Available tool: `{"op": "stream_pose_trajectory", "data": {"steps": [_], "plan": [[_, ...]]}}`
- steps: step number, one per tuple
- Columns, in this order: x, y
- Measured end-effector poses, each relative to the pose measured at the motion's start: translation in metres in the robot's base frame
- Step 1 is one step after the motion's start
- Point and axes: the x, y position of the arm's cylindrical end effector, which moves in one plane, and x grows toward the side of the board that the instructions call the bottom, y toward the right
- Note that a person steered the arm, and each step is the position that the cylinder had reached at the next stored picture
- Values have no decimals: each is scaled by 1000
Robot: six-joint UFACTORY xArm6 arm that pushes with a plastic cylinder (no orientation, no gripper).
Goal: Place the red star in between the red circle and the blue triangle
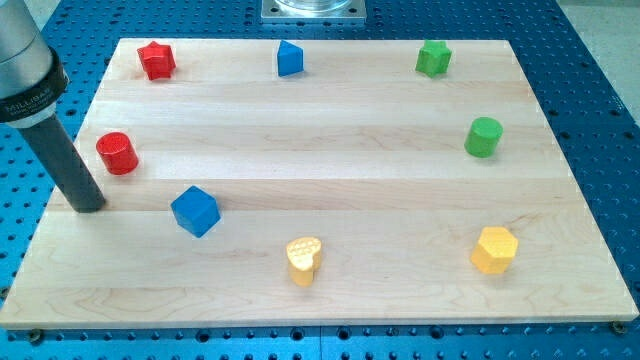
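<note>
The red star lies near the board's top left corner. The red circle stands at the view's left, below the star. The blue triangle sits at the top, right of the star. My tip rests on the board at the left edge, just below and left of the red circle, a small gap apart from it. The tip is far from the red star and the blue triangle.
A blue cube lies right of my tip. A yellow heart and a yellow hexagon sit near the bottom. A green star and a green cylinder are at the right. The wooden board lies on a blue perforated table.
</note>
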Motion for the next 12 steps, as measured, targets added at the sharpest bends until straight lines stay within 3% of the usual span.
{"op": "stream_pose_trajectory", "data": {"steps": [3,4,5,6,7,9,11,12], "plan": [[-4,-2],[-6,47],[-52,98],[-106,103],[-130,27],[-237,-46],[-255,18],[-277,14]]}}
